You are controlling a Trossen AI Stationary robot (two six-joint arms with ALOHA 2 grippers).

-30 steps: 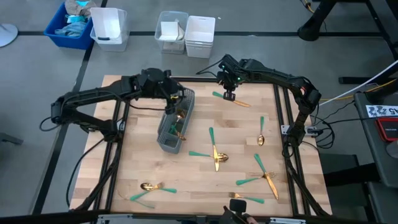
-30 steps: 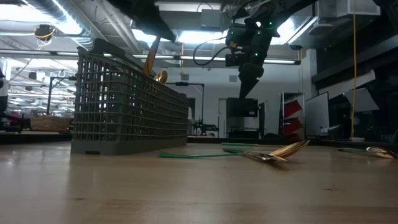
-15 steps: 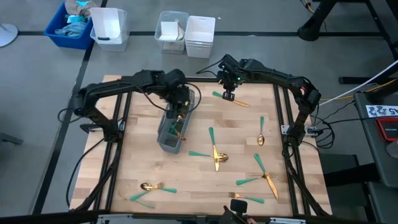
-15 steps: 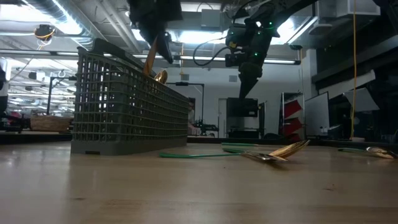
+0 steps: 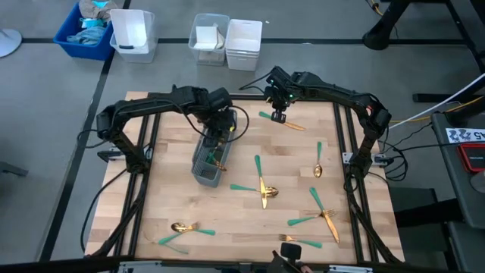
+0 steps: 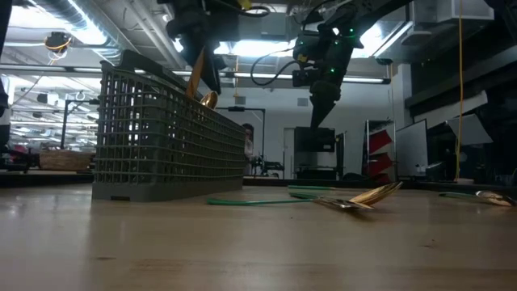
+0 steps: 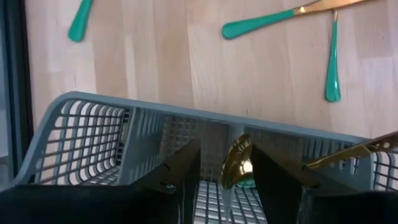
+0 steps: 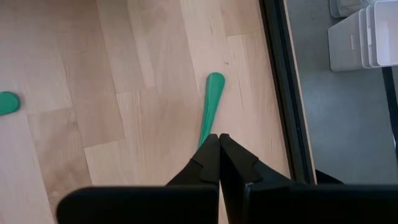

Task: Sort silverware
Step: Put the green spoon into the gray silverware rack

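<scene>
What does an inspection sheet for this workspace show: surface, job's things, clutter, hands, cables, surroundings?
Surface: wooden table, dark frame rails.
Job's things: silverware scattered on the table; some pieces stand in the grey caddy.
Clutter: nothing seen.
Hands: left hand open over the caddy, a gold spoon between its fingers; right hand shut above a teal handle.
Cables: run along both arms.
Surroundings: white bins, blue bin on the floor.

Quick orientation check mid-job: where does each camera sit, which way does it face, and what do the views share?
High: overhead, looking down at a slant; both arms, table.
Low: tabletop height, level across; caddy, arms entering from above.
Left wrist: past the open left claw down into the caddy, a spoon between its fingers.
Right wrist: past the shut right claw at a teal handle.
Shared: high and low both show the caddy.
</scene>
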